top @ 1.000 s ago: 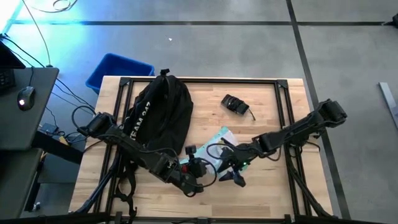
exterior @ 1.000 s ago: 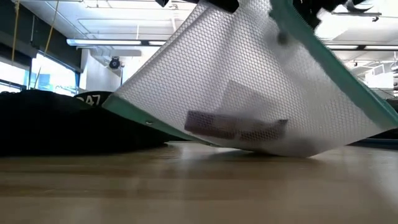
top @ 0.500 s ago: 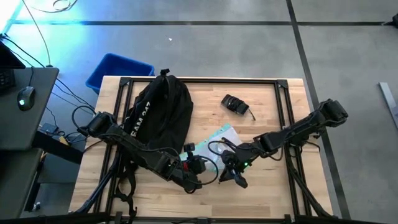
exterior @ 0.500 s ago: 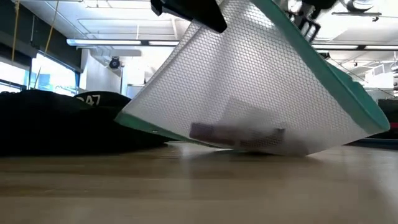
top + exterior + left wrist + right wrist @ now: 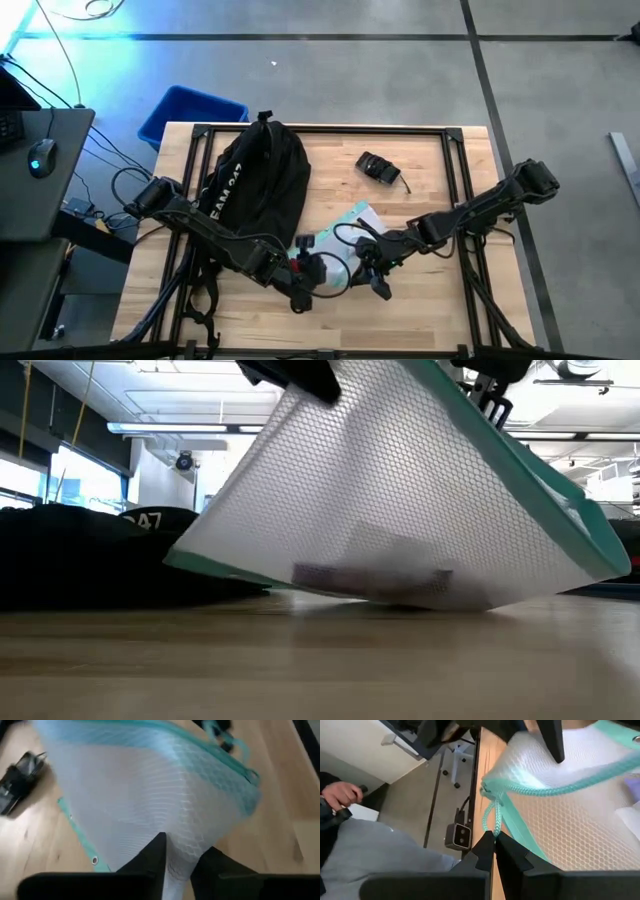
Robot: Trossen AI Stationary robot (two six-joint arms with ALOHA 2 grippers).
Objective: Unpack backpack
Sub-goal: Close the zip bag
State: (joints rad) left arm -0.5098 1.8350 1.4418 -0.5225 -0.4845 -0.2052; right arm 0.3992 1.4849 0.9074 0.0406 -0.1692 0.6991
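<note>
A white mesh pouch (image 5: 400, 510) with teal trim is held up between both grippers near the table's near edge, its lower end resting on the wood; flat items show inside it. It also shows in the high view as the pouch (image 5: 350, 225). My left gripper (image 5: 180, 857) is slightly open on its mesh. My right gripper (image 5: 494, 842) is shut on its teal zipper cord. The black backpack (image 5: 250, 180) lies flat on the table's left half, untouched. My left gripper pinches a fold of the white mesh (image 5: 177, 837) between its two fingers at the pouch's raised end; the pouch hangs away from them, its lower end on the table. My right gripper pinches the teal cord loop (image 5: 492, 822) at the end of the zipper between its fingertips; the cord runs short up to the zipper corner.
A small black device (image 5: 378, 167) with a cord lies on the table's far right part. A blue bin (image 5: 190, 112) stands on the floor beyond the far left corner. A person (image 5: 365, 850) in grey sits beyond the table's edge. Bare wood lies on the right.
My left gripper has shifted slightly toward the table's left while holding the pouch. The pouch has swung with it, its raised upper edge moving left, while its lower end stayed on the table.
</note>
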